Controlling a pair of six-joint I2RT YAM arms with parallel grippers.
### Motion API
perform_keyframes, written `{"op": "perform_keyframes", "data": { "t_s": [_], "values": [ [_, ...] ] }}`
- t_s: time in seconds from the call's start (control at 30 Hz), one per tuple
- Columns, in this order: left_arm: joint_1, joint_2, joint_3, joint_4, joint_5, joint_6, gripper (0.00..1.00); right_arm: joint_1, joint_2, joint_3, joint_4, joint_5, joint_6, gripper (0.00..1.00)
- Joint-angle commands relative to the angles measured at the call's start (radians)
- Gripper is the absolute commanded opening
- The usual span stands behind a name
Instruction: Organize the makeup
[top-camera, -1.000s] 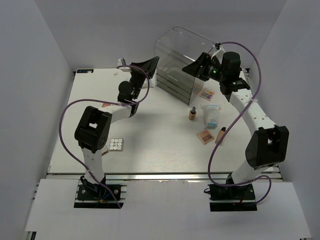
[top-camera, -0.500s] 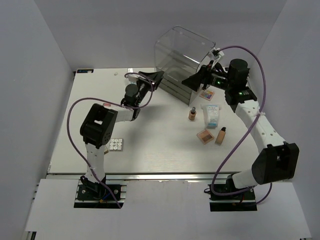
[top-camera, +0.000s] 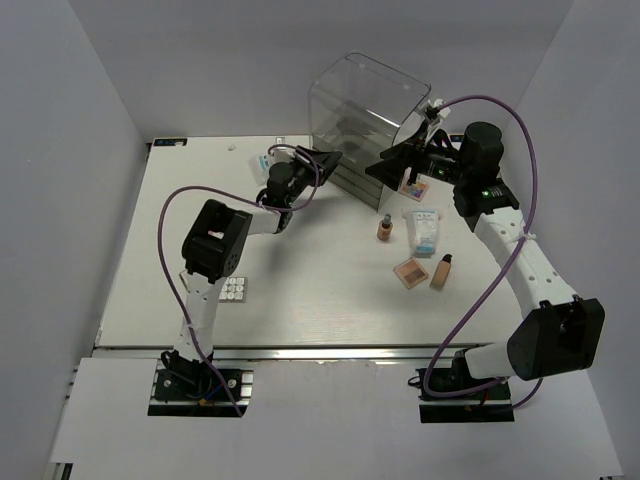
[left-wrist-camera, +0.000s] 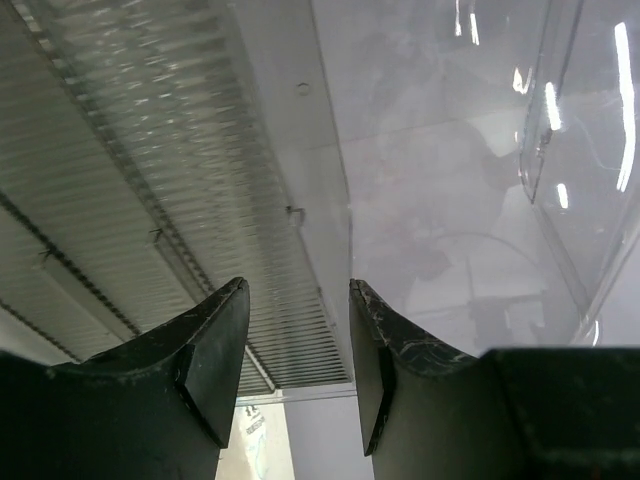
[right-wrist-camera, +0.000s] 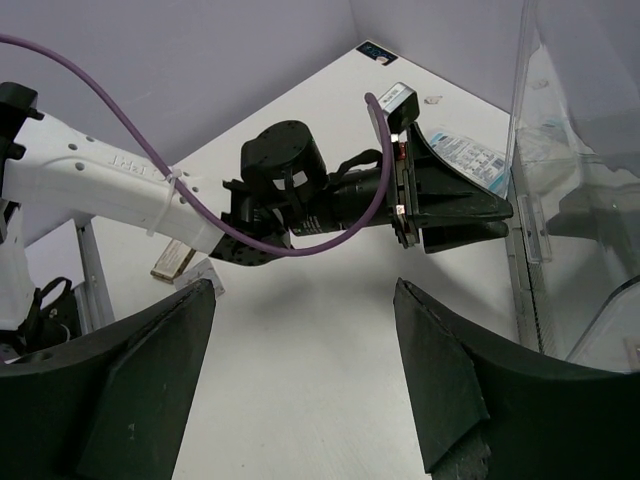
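Observation:
My left gripper (top-camera: 327, 159) is open and empty, its tips close to the left side of the clear box (top-camera: 365, 115). Its wrist view shows the open gripper (left-wrist-camera: 298, 340) facing the box's ribbed grey drawers (left-wrist-camera: 150, 200). My right gripper (top-camera: 384, 167) is open and empty in front of the box. In its own view the gripper (right-wrist-camera: 300, 290) points at the left gripper (right-wrist-camera: 450, 205). Two foundation bottles (top-camera: 384, 228) (top-camera: 440, 270), two peach palettes (top-camera: 410, 272) (top-camera: 413, 186) and white-and-blue packets (top-camera: 423, 229) lie right of centre. A white grid palette (top-camera: 233, 289) lies near left.
Another white-and-blue packet (top-camera: 262, 162) lies behind the left arm and also shows in the right wrist view (right-wrist-camera: 470, 155). A flat tan item (right-wrist-camera: 172, 258) lies by the left arm. White walls enclose the table (top-camera: 300, 290) on three sides.
My left gripper has moved right and down toward the clear box's left side. My right gripper has risen a little in front of the box. The makeup has not moved.

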Motion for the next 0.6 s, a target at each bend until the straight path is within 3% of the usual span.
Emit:
{"op": "perform_keyframes", "data": {
  "t_s": [0.0,0.3,0.57],
  "values": [
    [-0.006,-0.009,0.049,-0.007,0.019,0.023,0.54,-0.005,-0.009,0.005,0.037,-0.009,-0.025,0.78],
    [-0.01,0.046,0.112,-0.01,0.033,-0.002,0.51,-0.005,-0.008,0.005,0.043,-0.004,-0.012,0.78],
    [-0.015,0.094,0.17,0.013,0.015,-0.038,0.37,-0.005,-0.017,0.0,0.044,-0.001,-0.011,0.78]
  ]
}}
